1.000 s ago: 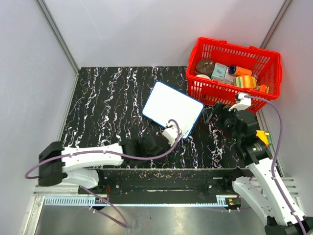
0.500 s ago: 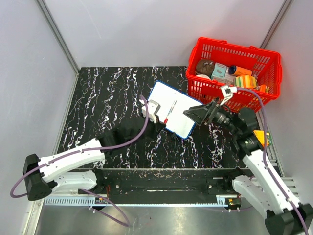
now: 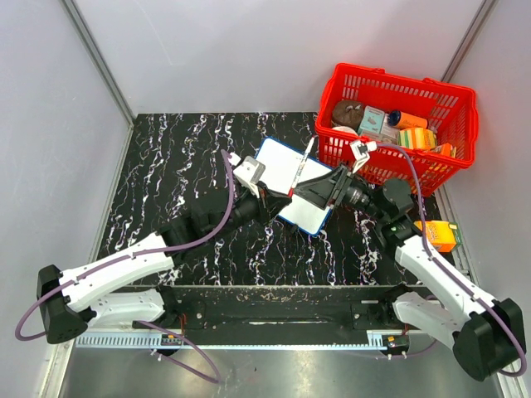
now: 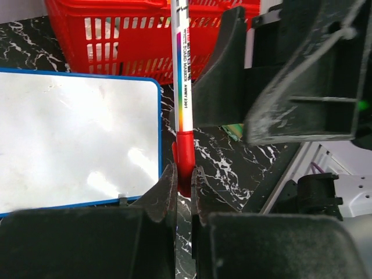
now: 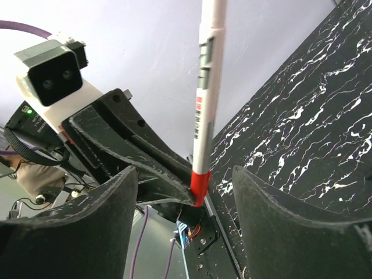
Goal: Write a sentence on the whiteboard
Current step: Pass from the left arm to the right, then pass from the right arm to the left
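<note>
The whiteboard [image 3: 278, 166] lies tilted on the black marbled table beside the red basket; it also shows in the left wrist view [image 4: 75, 145]. Its white face is blank, with no red sentence visible. My left gripper [image 3: 280, 197] is shut on the red cap [image 4: 185, 157] of a white whiteboard marker [image 3: 302, 166], holding it up over the middle of the board. My right gripper [image 3: 322, 189] is open, one finger on each side of the marker [image 5: 206, 93], not touching it. Its fingers [image 5: 273, 215] face the left gripper [image 4: 183, 174] closely.
A red basket [image 3: 373, 157] with several packets and tins stands at the back right, just behind the right gripper; it also shows in the left wrist view [image 4: 116, 40]. An orange box [image 3: 436, 234] lies at the table's right edge.
My left gripper has carried the marker from the board's near edge up over its middle. My right gripper has swung left and now straddles the marker, open.
</note>
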